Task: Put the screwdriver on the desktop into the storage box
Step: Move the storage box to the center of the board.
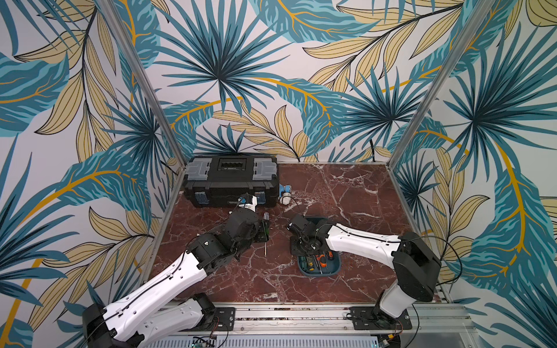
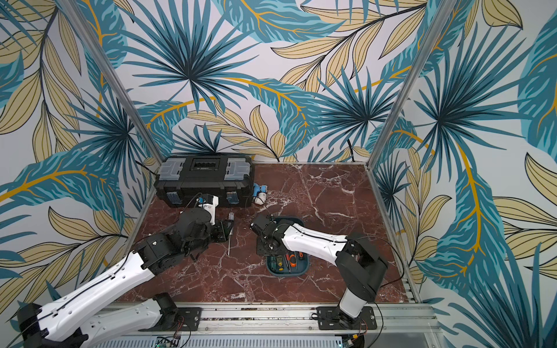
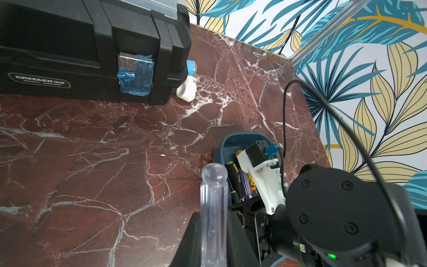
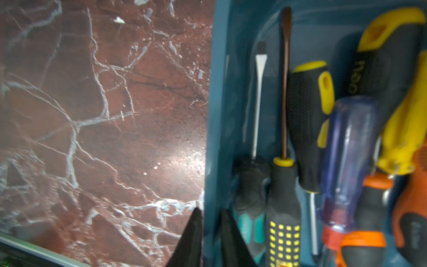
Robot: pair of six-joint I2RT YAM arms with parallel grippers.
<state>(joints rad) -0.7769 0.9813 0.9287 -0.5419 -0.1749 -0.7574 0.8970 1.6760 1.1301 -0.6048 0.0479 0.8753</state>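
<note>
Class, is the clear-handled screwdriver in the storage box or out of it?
Out: the left gripper grips the clear-handled screwdriver over the desktop, apart from the storage box.

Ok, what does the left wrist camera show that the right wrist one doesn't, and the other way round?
Only the left wrist: the clear-handled screwdriver clamped in the left gripper, the black toolbox and a white pipe fitting beside it.
Only the right wrist: the flat blade tips of the stored screwdrivers.
Both: the storage box with several screwdrivers lying in it, and the desktop.
</note>
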